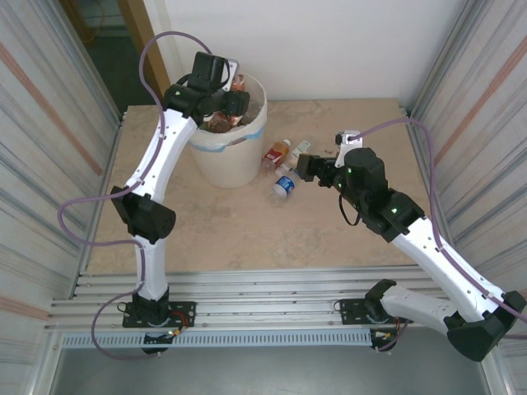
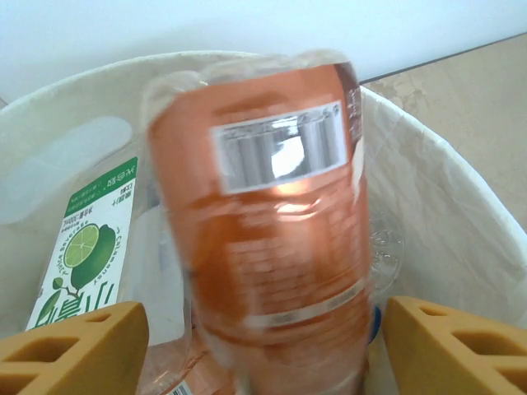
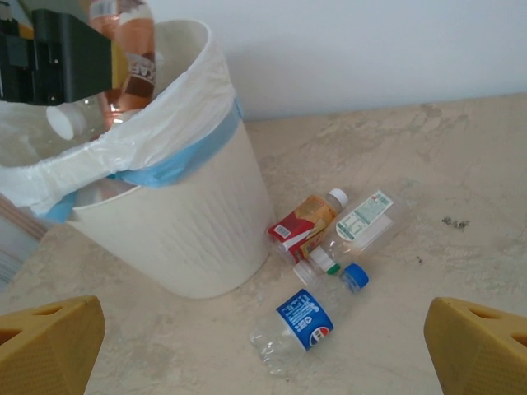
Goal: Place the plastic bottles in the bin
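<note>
My left gripper [image 1: 226,103] hangs over the bin [image 1: 247,136], a cream bucket with a pale bag and a blue band [image 3: 177,160]. Between its yellow fingers [image 2: 74,346] is a blurred orange-labelled bottle [image 2: 263,230]; the jaws stand open, with a gap on each side of it. Other bottles lie inside the bin, one with a green lime label [image 2: 82,255]. Three bottles lie on the table right of the bin: a red-labelled one [image 3: 305,222], a clear one with a white-green label [image 3: 362,222], and a blue-labelled, blue-capped one [image 3: 306,321]. My right gripper [image 1: 298,167] hovers open beside them, holding nothing.
The beige tabletop [image 1: 247,230] is fenced by corrugated walls [image 1: 49,123] left and right and a white wall behind. The bin stands at the back left. A few dark specks [image 3: 453,222] lie on the table right of the bottles.
</note>
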Controlling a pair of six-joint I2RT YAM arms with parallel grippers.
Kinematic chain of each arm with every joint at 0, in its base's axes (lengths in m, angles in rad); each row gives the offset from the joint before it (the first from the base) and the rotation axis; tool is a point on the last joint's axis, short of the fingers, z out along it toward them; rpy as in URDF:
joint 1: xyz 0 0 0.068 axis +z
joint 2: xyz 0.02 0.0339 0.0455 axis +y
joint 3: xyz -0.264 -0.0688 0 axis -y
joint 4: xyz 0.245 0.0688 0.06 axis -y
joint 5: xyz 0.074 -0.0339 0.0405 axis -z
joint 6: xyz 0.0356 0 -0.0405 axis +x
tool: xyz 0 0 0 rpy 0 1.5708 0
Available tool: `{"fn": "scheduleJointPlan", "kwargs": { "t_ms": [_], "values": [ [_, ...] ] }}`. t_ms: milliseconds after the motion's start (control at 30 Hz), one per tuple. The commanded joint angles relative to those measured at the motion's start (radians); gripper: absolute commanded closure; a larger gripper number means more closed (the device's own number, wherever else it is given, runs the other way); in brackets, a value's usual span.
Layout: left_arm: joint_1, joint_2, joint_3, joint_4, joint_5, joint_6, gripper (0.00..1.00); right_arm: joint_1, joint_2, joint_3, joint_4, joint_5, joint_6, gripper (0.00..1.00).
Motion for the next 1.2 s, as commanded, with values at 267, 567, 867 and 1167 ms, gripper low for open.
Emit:
{"fn": "scheduleJointPlan", "kwargs": {
  "t_ms": [267, 567, 867, 1167],
  "values": [
    [0.007, -0.076, -0.015, 0.018, -0.029, 0.007, 0.40, -0.018, 0.014, 0.014, -0.035, -0.007, 0.042, 0.02],
    [0.006, -0.086, -0.117, 0.059, 0.000, -0.037, 0.65, -0.032, 0.014, 0.015, -0.046, -0.013, 0.049, 0.02],
    [-0.006, -0.197, -0.355, 0.165, -0.015, -0.050, 0.79, -0.052, 0.024, 0.006, -0.047, -0.027, 0.064, 0.02],
    [-0.006, -0.238, -0.339, 0.162, -0.024, -0.042, 0.76, -0.085, 0.075, 0.039, -0.100, -0.002, 0.105, 0.02]
  ]
}}
